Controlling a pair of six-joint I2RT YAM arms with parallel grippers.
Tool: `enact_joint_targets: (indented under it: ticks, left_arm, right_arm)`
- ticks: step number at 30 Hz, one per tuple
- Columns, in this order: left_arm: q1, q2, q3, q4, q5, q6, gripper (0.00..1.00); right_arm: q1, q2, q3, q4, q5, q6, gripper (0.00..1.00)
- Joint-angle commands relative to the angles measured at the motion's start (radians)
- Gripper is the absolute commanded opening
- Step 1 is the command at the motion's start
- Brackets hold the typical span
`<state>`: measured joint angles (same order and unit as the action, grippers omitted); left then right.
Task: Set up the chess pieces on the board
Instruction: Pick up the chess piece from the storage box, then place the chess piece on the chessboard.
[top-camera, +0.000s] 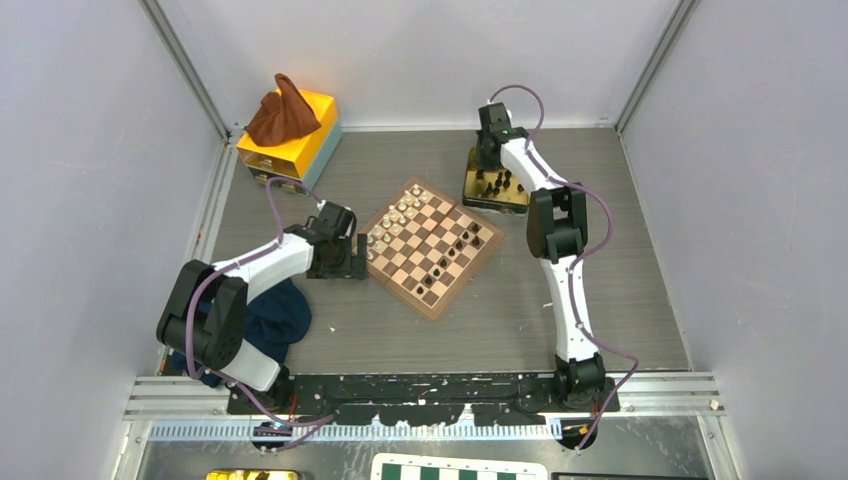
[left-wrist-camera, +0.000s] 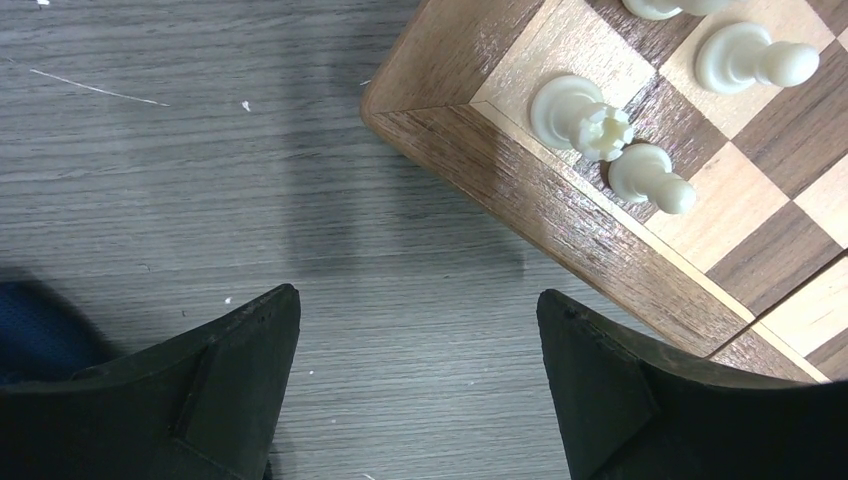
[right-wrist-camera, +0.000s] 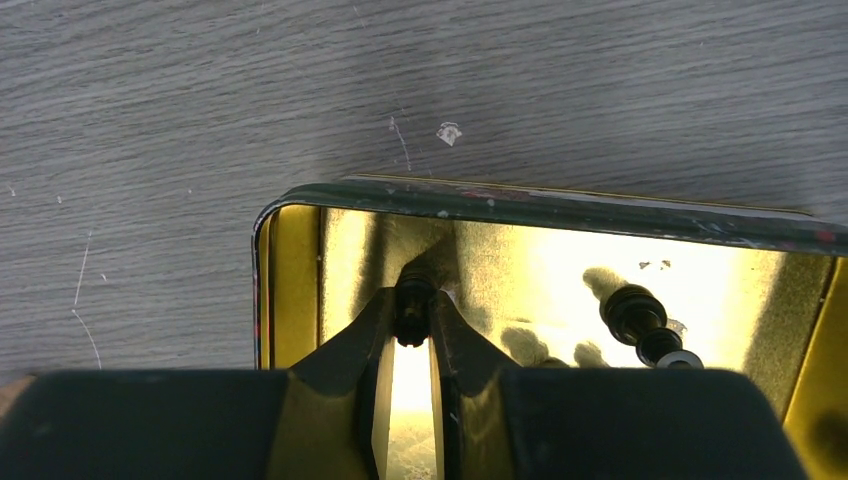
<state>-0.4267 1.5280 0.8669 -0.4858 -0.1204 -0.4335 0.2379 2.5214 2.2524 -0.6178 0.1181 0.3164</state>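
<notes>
Black right fingers (right-wrist-camera: 345, 355) pinch a tiny turned chess piece (right-wrist-camera: 413, 303) inside a glossy gold tin (right-wrist-camera: 293, 280); left fingers (left-wrist-camera: 235, 370) spread wide.

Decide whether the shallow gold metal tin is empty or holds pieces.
Holds pieces: inside the shallow gold metal tin, one tiny black chess piece sits between the right gripper's fingertips, another lies nearby.

The top view looks steeply down over the whole counter (top-camera: 600, 300). The wrist views sit close: left over the board (left-wrist-camera: 520, 190) corner, right over the gold tin (right-wrist-camera: 560, 200).
</notes>
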Motion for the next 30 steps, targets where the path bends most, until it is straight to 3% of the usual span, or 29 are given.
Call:
enact_joint_targets:
  ticks: [1,16,30]
  left_arm:
    - [0.006,-0.010,0.035,0.024,0.018,0.007,0.88]
    - [0.006,-0.054,0.040,0.023,0.039,-0.002,0.88]
    - [0.003,-0.099,0.038,0.023,0.055,-0.017,0.88]
  right_arm:
    - [-0.003,-0.115,-0.019,0.022,0.029,-0.026,0.05]
    - [0.015,-0.392,-0.283,0.063,0.047,-0.061,0.04]
    - [0.153,-0.831,-0.827,0.107,0.143,-0.043,0.04]
